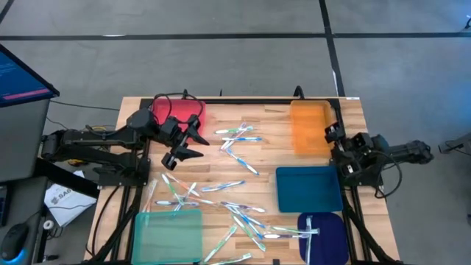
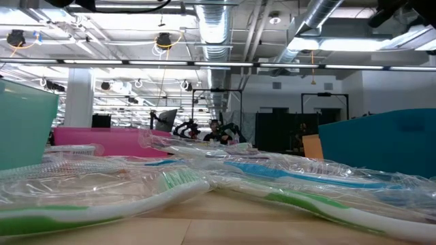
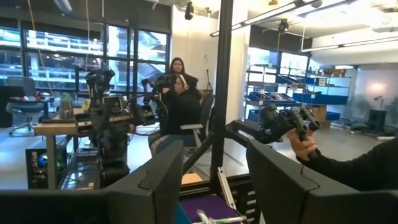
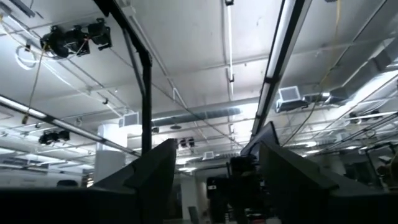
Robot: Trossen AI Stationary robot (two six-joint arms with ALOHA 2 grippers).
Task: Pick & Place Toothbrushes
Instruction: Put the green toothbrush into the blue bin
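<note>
Many toothbrushes, white or clear with blue or green parts, lie scattered flat on the wooden table (image 1: 243, 118): one group (image 1: 239, 138) near the far middle, more (image 1: 221, 205) toward the near edge. In the low view they lie in clear wrappers (image 2: 170, 185). One toothbrush (image 1: 309, 231) lies in the navy tray (image 1: 327, 246). My left gripper (image 1: 200, 145) hovers open above the table beside the pink tray (image 1: 176, 110), pointing toward the right; its wrist view shows open fingers (image 3: 155, 183). My right gripper (image 1: 333, 135) is raised at the right edge by the orange tray (image 1: 309, 126), open and tilted upward at the ceiling (image 4: 214, 180).
Other trays on the table: teal (image 1: 309, 188) at the right and light green (image 1: 168, 234) at the near left. A monitor (image 1: 22, 81) stands left of the table. Beyond the table, a person's hands hold controllers (image 3: 298, 127), and other people sit farther back (image 3: 177, 93).
</note>
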